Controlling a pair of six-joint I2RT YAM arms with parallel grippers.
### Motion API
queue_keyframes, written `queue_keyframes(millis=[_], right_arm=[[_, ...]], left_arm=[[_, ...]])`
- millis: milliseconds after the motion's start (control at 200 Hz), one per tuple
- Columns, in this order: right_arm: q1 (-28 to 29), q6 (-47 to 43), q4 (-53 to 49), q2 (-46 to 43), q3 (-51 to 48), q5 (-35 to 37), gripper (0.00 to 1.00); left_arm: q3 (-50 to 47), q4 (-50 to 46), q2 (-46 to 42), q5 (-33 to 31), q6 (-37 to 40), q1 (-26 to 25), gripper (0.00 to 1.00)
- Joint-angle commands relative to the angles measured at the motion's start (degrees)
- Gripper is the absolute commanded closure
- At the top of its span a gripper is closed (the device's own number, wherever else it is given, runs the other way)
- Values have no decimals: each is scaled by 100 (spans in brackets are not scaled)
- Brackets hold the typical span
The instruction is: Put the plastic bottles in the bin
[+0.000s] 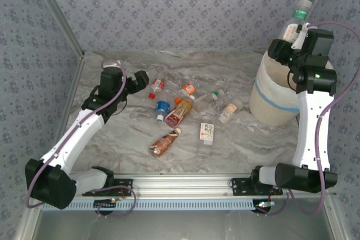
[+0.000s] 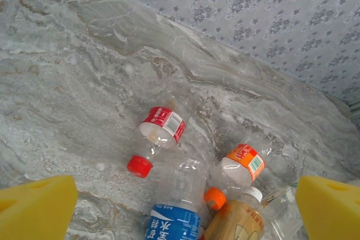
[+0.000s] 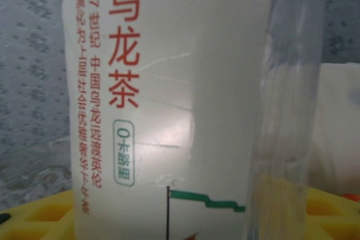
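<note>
So the right gripper (image 1: 291, 33) was seen clamped on a white-label bottle (image 1: 296, 18), held up in the air. Its long axis was tilted steeply, with the pale green cap pointed up and away from the jaws and the base end down in the grip. In the right wrist view the same bottle (image 3: 169, 105) was stood upright across the frame, red Chinese lettering run top to bottom, and yellow pads (image 3: 34, 220) were spotted at its foot. The bin (image 1: 270, 102) was found just below and beside those jaws.

The left gripper (image 1: 140, 78) was spread wide, nothing pinched. Ahead of its jaws, four bottles were laid flat on the table (image 2: 67, 82):
- a red-capped bottle (image 2: 160, 133), long axis diagonal, cap aimed back toward the left-hand finger (image 2: 36, 209)
- an orange-capped bottle (image 2: 242, 164), also diagonal, cap pointed back at the gap
- a blue-label bottle (image 2: 171, 220), closest to the gap
- a brown tea bottle (image 2: 239, 223), white cap aimed away from the jaws, touching the orange cap
</note>
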Motion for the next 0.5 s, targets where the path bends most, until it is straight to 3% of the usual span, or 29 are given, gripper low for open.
queue_keyframes(millis=[0, 120, 315, 430, 495], right_arm=[[-142, -128, -309, 98, 22, 896, 34], [-169, -125, -308, 112, -281, 1322, 32], [-205, 102, -399, 73, -698, 1424, 28], [-187, 286, -269, -121, -999, 1243, 1], [-185, 283, -9, -317, -1195, 721, 0]], left_arm=[[-45, -58, -153, -96, -49, 47, 1], [-71, -107, -218, -91, -56, 47, 1], [-125, -191, -306, -152, 11, 56, 0], [-144, -190, -299, -149, 26, 65, 1], [-122, -187, -273, -122, 34, 74, 1]])
